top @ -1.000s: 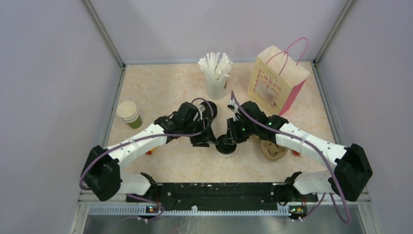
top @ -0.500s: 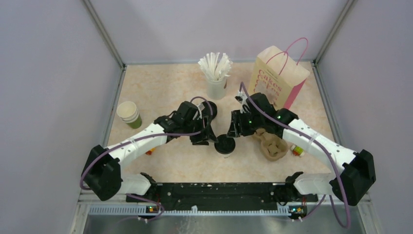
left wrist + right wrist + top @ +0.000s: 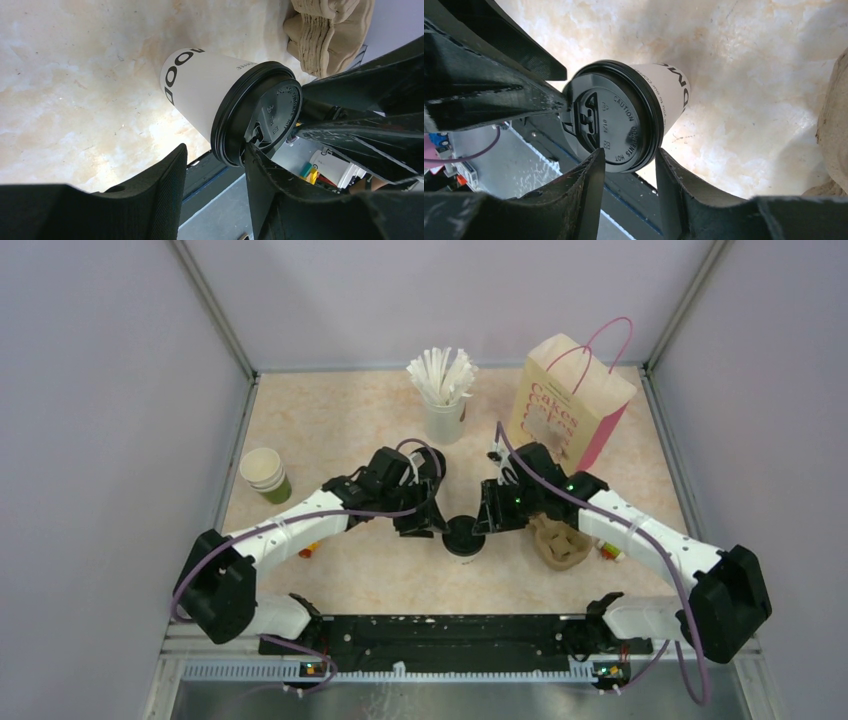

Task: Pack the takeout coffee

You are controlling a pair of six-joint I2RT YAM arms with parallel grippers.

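The takeout coffee [image 3: 463,537], a white paper cup with a black lid, stands upright at the table's middle front. My left gripper [image 3: 430,524] is just left of it and my right gripper [image 3: 486,522] just right of it. In the left wrist view the takeout coffee [image 3: 210,95] is beyond the open left gripper [image 3: 215,150], its lid rim against the right fingertip [image 3: 260,170]. In the right wrist view the lid [image 3: 611,120] lies just past the open right gripper [image 3: 629,152]. The lid is wider than that gap. The left gripper's finger [image 3: 499,95] touches its far rim.
A brown pulp cup carrier [image 3: 560,542] lies right of the coffee, under the right arm. Behind stand a white cup of straws [image 3: 443,400] and a cream and pink paper bag [image 3: 568,410]. Stacked lidless cups [image 3: 265,476] sit at the left.
My right gripper drew back from the lid towards the bag with its jaws wider, then came back close beside the coffee. The left gripper has barely moved.
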